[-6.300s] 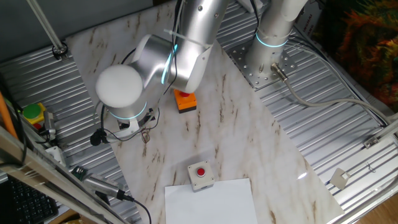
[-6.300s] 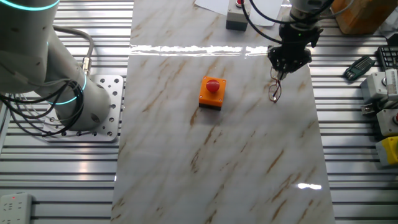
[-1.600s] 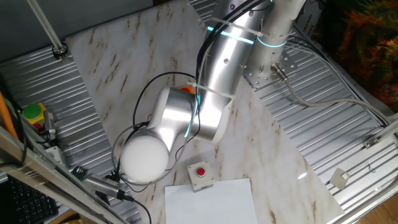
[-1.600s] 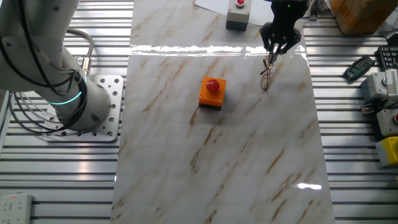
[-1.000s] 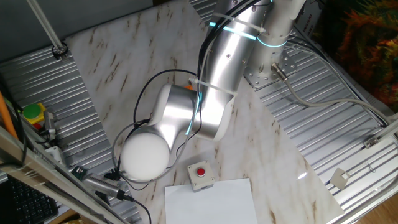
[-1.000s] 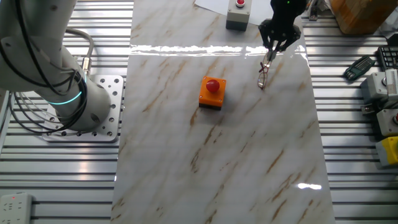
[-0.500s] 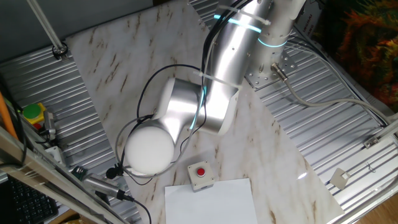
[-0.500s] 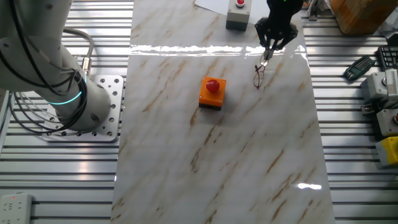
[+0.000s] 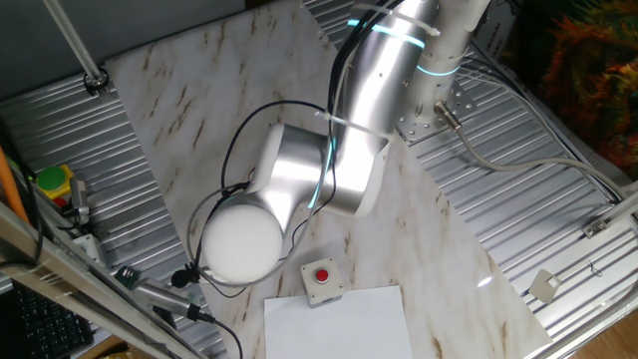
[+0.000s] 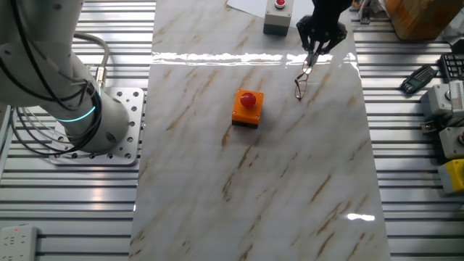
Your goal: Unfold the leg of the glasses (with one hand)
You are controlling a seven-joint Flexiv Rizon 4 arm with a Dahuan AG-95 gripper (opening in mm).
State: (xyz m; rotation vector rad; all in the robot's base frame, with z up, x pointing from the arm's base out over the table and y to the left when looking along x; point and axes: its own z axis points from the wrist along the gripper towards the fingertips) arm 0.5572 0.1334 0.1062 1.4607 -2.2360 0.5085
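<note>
Bright, sharp, glare streak on tabletop (image 10: 254, 58)

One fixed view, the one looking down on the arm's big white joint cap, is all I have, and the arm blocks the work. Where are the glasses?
Observer: The glasses lie on the marble tabletop, right of the orange button box.
Operator: And the gripper?
Observer: The gripper is at the glasses' far end, fingertips on a thin leg.
Operator: Is it closed on the leg?
Observer: It looks pinched, but it is too small to tell for sure.
</note>
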